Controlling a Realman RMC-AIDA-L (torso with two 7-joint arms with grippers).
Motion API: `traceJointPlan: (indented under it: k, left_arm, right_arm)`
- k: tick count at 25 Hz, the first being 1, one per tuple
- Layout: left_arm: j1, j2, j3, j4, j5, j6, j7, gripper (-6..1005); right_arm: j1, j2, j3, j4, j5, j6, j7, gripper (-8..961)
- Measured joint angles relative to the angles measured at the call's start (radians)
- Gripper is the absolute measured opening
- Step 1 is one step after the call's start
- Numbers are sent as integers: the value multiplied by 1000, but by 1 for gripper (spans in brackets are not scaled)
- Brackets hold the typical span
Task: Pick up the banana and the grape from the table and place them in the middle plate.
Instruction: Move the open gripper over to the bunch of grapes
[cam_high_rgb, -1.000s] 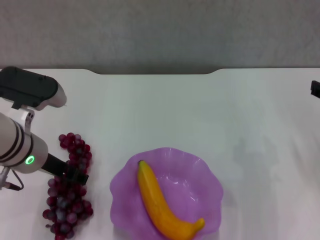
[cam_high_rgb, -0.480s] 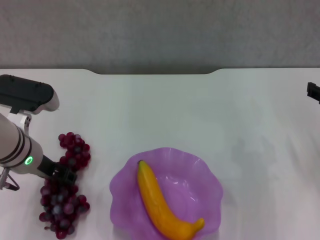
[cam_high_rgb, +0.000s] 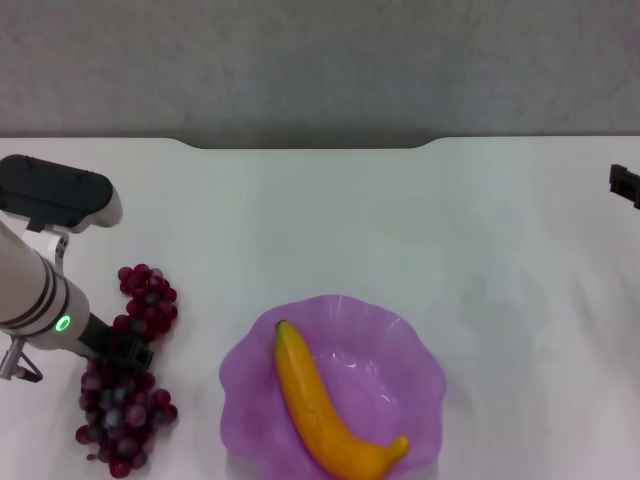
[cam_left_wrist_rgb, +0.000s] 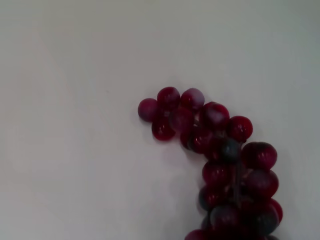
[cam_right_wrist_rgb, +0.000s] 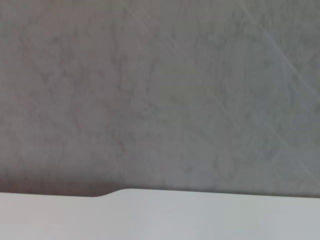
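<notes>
One white table (cam_high_rgb: 350, 210), grey floor (cam_high_rgb: 320, 65) behind; L/R fingers' state unclear.

White left arm (cam_high_rgb: 30, 285) (green ring light), black housing

Head camera looks down over counter (cam_high_rgb: 330, 210). Left wrist camera close above grape (cam_left_wrist_rgb: 220, 165), shared with head view; right wrist camera faces counter's far edge.

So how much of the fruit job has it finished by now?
About half. The banana already lies in the middle plate. The grape is not yet in hand: the left gripper is down on the bunch, which lies on the table beside the plate. Moving it into the plate is left. The right gripper sits at the table's right edge.
</notes>
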Motion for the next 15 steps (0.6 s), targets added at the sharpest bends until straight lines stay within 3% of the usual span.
traceJointPlan:
  k: [15]
  left_arm:
    - [-18,1,-1,46,6,25,2,723]
  right_arm:
    - [4,0,0,7,0,6,0,665]
